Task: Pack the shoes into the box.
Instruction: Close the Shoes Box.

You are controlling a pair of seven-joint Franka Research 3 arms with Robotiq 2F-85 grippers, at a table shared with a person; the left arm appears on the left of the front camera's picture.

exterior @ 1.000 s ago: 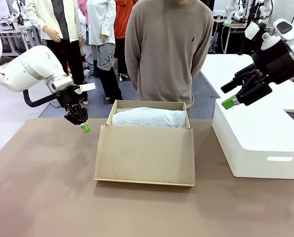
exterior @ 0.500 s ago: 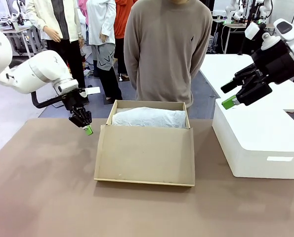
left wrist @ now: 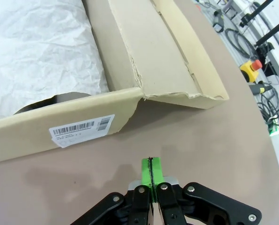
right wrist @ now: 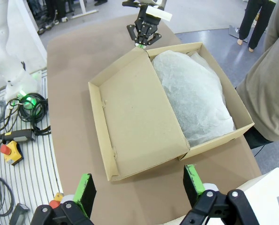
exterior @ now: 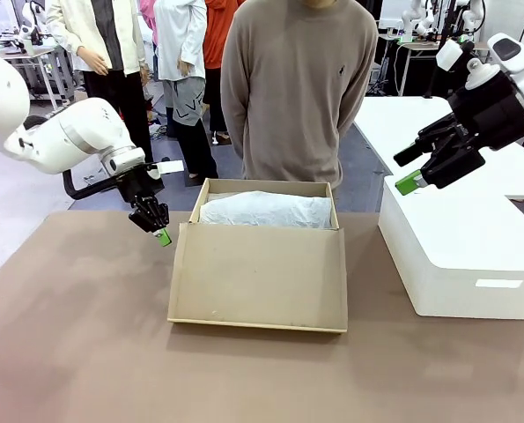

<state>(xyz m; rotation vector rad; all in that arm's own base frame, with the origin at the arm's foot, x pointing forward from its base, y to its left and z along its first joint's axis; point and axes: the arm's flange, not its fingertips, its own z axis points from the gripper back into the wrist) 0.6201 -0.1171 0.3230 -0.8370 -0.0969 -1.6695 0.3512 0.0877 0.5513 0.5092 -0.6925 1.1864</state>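
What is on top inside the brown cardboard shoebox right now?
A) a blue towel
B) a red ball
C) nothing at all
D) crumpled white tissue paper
D: crumpled white tissue paper lies over the inside of the brown cardboard shoebox, whose flap lid lies open toward the robot; the right wrist view shows the same white paper filling the box.

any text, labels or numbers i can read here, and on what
Nothing can be read.
White barcode sticker on the end wall of the cardboard shoebox, left wrist view: bars and a row of digits, too small to read.
Small dark logo on the person's sweater, front view: a mark, no letters.
White label on the white box: blank or too faint to tell.
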